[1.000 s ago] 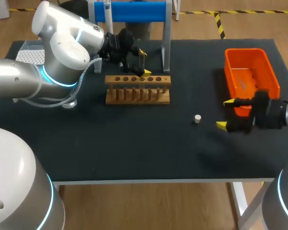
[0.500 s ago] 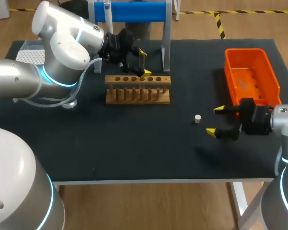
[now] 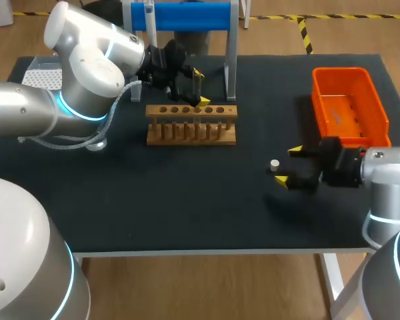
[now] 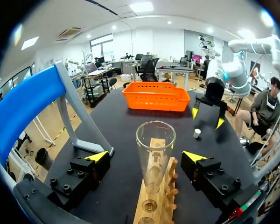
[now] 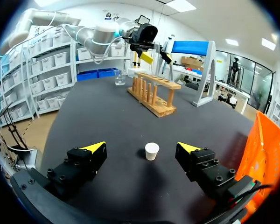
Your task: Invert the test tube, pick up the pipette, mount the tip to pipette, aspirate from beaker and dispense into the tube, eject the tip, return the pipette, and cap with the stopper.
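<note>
A clear test tube (image 4: pixel 155 151) stands mouth-up in the wooden rack (image 3: pixel 191 124). My left gripper (image 3: pixel 200 87) hangs open around it, one finger on each side and neither touching, as the left wrist view shows for the left gripper (image 4: pixel 147 157). The small white stopper (image 3: pixel 275 165) lies on the black table right of the rack. My right gripper (image 3: pixel 289 166) is open low over the table, with the stopper (image 5: pixel 151 150) just ahead of its fingertips, centred on the gap. The pipette (image 3: pixel 149 15) hangs on the blue stand (image 3: pixel 187 16).
An orange bin (image 3: pixel 350 101) stands at the right edge, behind my right arm. A glass beaker (image 5: pixel 120 77) sits left of the rack under my left arm. A white tip box (image 3: pixel 43 76) is at the far left corner. The stand's grey leg (image 3: pixel 231 67) rises behind the rack.
My right gripper has slid left from beside the orange bin to just short of the stopper, staying open. The left arm and the tube have not moved.
</note>
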Tool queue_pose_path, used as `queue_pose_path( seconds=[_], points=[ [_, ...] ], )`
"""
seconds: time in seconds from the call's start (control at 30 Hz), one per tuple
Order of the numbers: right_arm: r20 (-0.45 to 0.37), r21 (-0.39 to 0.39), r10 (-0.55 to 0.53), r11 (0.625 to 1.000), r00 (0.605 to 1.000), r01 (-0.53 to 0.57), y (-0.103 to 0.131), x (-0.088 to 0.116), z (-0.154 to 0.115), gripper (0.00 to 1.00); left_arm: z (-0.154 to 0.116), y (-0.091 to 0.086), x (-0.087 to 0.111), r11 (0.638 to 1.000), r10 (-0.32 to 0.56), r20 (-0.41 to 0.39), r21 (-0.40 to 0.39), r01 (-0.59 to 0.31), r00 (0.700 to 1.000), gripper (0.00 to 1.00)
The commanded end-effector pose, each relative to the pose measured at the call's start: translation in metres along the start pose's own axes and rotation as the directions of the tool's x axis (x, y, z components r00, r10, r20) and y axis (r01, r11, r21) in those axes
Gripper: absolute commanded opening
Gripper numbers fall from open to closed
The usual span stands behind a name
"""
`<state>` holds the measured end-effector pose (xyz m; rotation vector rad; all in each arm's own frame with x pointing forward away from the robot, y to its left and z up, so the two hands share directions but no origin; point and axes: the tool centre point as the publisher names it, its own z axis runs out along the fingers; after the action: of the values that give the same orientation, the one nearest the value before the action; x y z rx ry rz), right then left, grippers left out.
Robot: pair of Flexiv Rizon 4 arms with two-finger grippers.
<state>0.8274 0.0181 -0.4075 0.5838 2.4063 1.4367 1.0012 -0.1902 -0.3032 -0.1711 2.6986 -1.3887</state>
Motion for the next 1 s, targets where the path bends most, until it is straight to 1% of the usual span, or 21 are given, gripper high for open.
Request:
queue_pose_path(
  seconds=[0.03,0.5,0.53,0.57,0.6,0.93,1.0],
  points=[
    [0.019,-0.007,0.002,1.000,1.000,-0.002,-0.004,0.000,0.012,1.00,0.000,0.000,-0.001,1.000,0.000,-0.003,-0.001,0.000,1.000,1.00],
    [0.032,-0.016,0.022,1.000,0.999,-0.021,0.003,-0.008,0.032,0.99,0.000,0.000,-0.001,1.000,0.000,-0.003,-0.001,0.000,1.000,1.00],
    [0.032,-0.015,0.023,1.000,0.999,-0.023,0.003,-0.008,0.033,0.93,0.000,0.000,-0.001,1.000,0.000,-0.003,-0.001,0.000,1.000,1.00],
    [0.033,-0.015,0.025,1.000,0.999,-0.025,0.003,-0.009,0.033,0.78,0.000,0.000,-0.001,1.000,0.000,-0.003,-0.001,0.000,1.000,1.00],
    [0.036,-0.013,0.027,1.000,0.999,-0.026,0.002,-0.009,0.034,0.74,0.000,0.000,-0.001,1.000,0.000,-0.003,-0.001,0.000,1.000,1.00],
    [0.051,-0.003,0.036,0.999,0.998,-0.036,-0.004,-0.014,0.040,0.68,0.000,0.000,-0.001,1.000,0.000,-0.003,-0.001,0.000,1.000,1.00],
    [0.052,-0.001,0.038,0.999,0.998,-0.038,-0.005,-0.014,0.040,0.49,0.000,0.000,-0.001,1.000,0.000,-0.003,-0.001,0.000,1.000,1.00]
  ],
)
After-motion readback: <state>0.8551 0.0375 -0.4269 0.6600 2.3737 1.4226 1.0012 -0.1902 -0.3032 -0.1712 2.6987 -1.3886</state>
